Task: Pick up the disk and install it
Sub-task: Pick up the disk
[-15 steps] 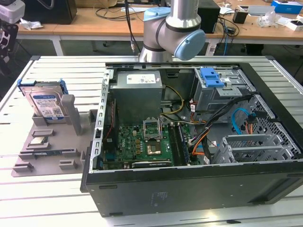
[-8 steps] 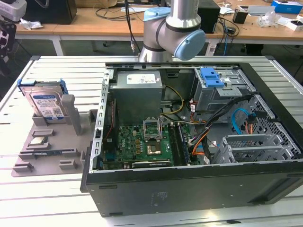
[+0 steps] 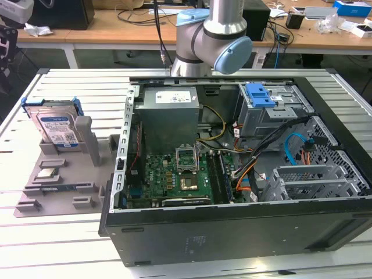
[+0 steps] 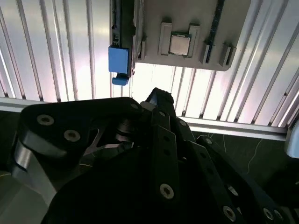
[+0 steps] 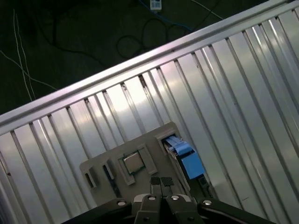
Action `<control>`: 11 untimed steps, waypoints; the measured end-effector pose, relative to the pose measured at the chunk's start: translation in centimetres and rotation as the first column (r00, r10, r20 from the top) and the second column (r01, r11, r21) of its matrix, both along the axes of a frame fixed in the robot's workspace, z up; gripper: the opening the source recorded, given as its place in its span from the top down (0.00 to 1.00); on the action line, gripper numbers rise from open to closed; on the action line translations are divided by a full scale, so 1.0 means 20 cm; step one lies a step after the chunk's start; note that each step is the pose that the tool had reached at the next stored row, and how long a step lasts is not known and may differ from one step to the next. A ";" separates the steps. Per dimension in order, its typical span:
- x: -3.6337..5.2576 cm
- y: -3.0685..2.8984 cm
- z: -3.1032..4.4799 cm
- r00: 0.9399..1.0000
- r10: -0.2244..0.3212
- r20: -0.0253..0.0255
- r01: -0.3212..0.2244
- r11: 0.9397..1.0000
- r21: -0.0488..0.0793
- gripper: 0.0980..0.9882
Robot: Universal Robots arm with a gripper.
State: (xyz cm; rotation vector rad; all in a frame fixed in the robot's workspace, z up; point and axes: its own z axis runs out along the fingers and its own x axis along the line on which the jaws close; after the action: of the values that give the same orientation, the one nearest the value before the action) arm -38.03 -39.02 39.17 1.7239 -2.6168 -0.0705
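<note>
Above disk (image 3: pixel 56 125): open for my end effector (image 5: pixel 161 181). Grey post (image 3: pixel 84 136) crowds its side; computer case wall (image 3: pixel 121 168) stands near beyond it.

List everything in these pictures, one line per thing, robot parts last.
disk: one, silver-grey in a blue carrier, standing in the fixture, exterior view's left.
fixture: one, grey, on the table beside the case.
processor chip: one, silver, lying on the fixture.
computer case: one, black, open, mid-table.
power supply: one, grey, inside the case.
motherboard: one, green, inside the case.
table: one, silver, slatted.
arm: one, grey and light blue, behind the case.
gripper: one, black, jaws together, near the fixture.
</note>
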 end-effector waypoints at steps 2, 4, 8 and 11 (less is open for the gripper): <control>0.000 0.000 0.000 0.999 0.035 0.000 -0.035 0.999 0.000 0.99; 0.000 0.000 0.000 0.998 0.069 0.000 -0.069 0.998 0.000 0.99; 0.000 0.000 0.000 0.994 0.109 0.000 -0.109 0.994 0.000 0.99; 0.000 0.000 0.000 0.987 0.161 0.000 -0.161 0.987 0.000 0.99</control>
State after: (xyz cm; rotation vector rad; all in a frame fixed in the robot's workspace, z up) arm -38.02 -39.02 39.17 1.9279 -2.4658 -0.0693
